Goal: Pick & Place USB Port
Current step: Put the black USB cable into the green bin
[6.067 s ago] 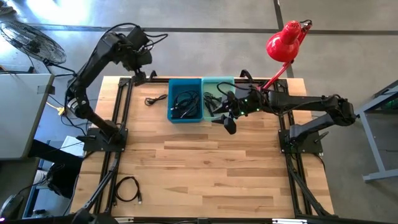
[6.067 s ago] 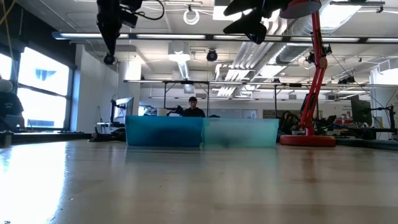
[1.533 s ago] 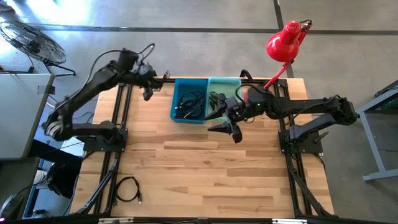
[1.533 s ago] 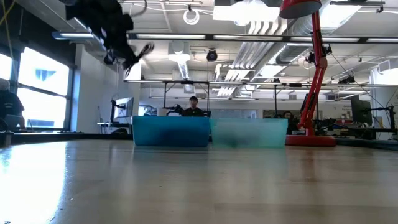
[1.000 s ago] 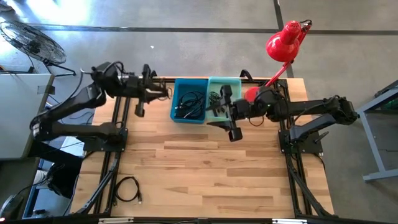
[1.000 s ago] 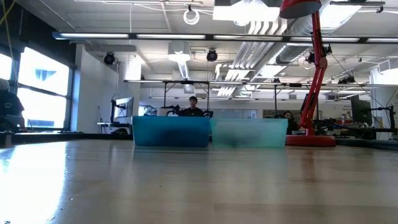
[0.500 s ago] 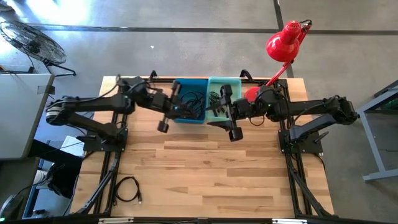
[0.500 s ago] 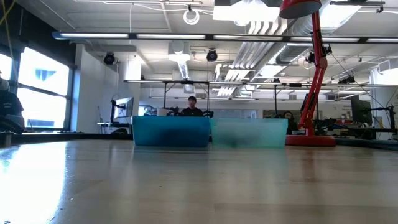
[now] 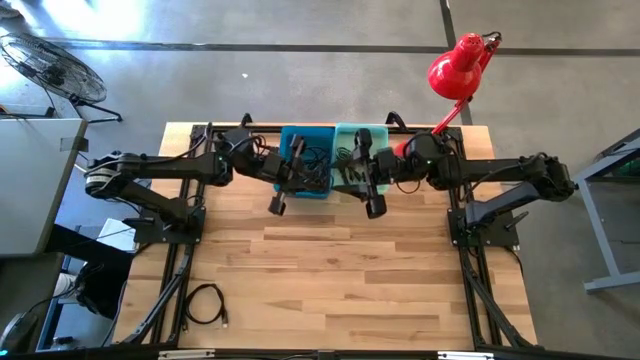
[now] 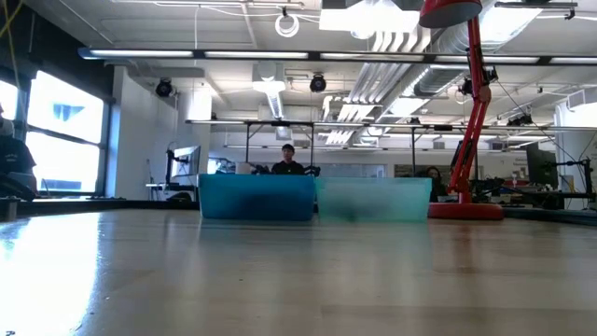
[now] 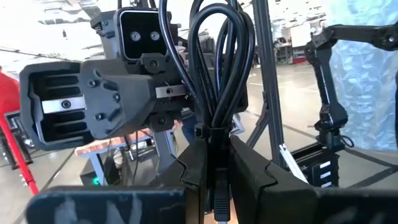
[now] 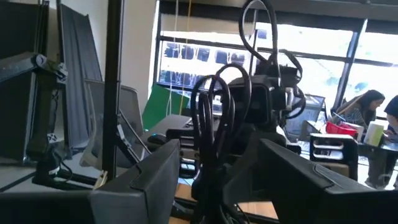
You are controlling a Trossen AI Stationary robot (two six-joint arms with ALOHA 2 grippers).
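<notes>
A black USB cable, coiled and tied into a bundle, sits in my left gripper, which is shut on it. That gripper reaches level over the blue bin. My right gripper faces it from over the teal bin. In the right wrist view the right gripper is open, and the cable bundle shows between its two wide-set fingers. I cannot tell whether they touch it. Neither gripper shows in the low view. My left gripper pinches the bundle between its two fingers at the tie that binds the loops. The fingers come level from the table's left. The loops stick out past the fingertips toward the right arm. The bundle is lifted clear above the blue bin.
The blue bin and the teal bin stand side by side at the far edge, with more black cables inside. Another coiled cable lies at the near left. A red lamp stands at the far right corner.
My left gripper has swung from the far left of the table toward the right, over the blue bin and up to my right gripper, with the cable bundle now in its shut fingers. My right gripper has stayed over the teal bin.
</notes>
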